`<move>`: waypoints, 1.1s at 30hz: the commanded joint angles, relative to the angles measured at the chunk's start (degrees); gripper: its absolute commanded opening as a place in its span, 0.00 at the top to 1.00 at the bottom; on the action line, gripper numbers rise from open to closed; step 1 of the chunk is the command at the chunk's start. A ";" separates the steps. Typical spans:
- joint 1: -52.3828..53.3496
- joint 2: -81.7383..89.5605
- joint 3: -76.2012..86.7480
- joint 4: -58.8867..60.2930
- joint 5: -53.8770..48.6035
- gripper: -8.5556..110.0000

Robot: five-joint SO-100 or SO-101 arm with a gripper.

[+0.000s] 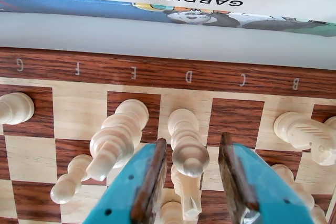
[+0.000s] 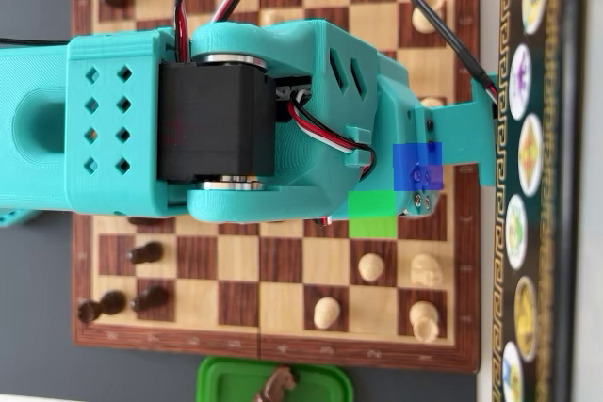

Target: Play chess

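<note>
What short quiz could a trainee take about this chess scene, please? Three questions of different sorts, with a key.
1. True or false: in the wrist view, the gripper is open, with a light piece between its fingers.
2. Which file letter is printed on the board's border just above that piece in the wrist view: A) G, B) D, C) B?
3. Fill in: in the overhead view, the dark piece off the board lies on a ___ lid.

Key: 1 true; 2 B; 3 green.
</note>
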 commanded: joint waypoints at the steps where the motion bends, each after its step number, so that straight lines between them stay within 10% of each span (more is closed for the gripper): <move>1: -0.35 0.62 -2.29 -0.79 0.09 0.80; 33: 0.00 -2.81 -3.96 -0.26 0.00 0.80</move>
